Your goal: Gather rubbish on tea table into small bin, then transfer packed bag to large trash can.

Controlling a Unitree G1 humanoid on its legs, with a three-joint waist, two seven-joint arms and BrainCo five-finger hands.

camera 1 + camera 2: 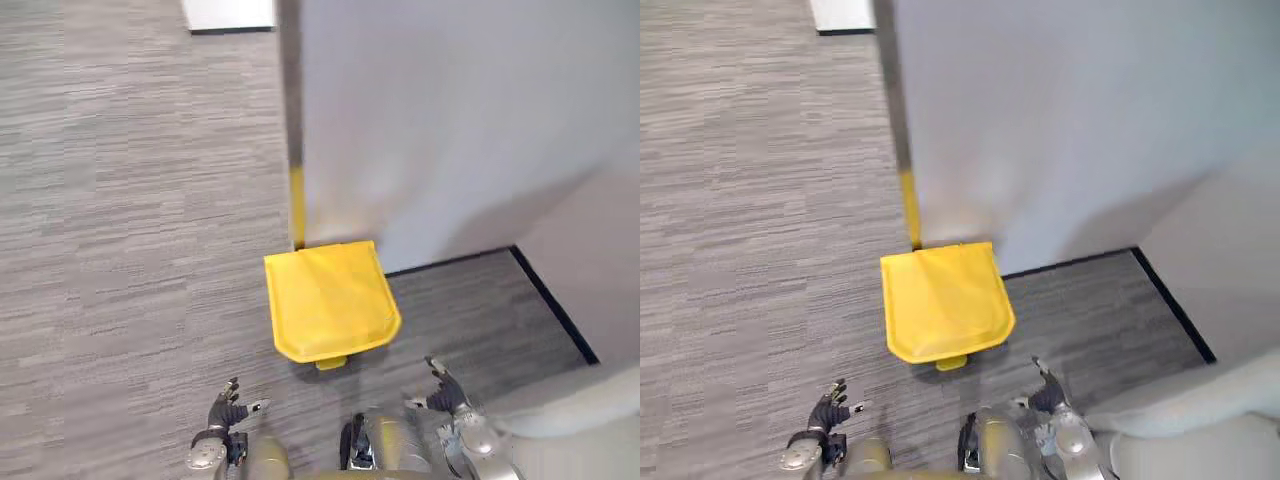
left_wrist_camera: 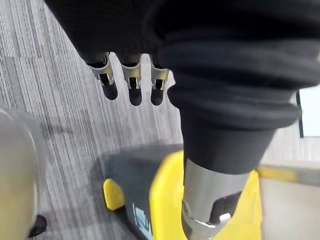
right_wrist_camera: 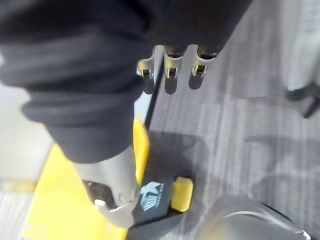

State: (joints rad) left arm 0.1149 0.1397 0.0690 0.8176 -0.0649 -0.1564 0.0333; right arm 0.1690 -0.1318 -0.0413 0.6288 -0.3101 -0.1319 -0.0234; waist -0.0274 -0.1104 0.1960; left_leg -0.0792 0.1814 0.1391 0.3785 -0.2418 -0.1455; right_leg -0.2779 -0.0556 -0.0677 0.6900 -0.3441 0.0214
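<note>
The yellow-lidded large trash can (image 1: 330,300) is shut. My left robot hand (image 1: 228,408) and right robot hand (image 1: 443,392) hang either side of its pedal (image 1: 331,362), fingers loose and empty. I'd press that pedal squarely first.

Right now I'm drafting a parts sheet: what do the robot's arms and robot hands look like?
Both arms are silver-grey and rounded. The left robot hand and right robot hand have silver fingers ending in dark tips, plus a thicker silver thumb. A black ribbed cover wraps each wrist and the back of each hand.
</note>
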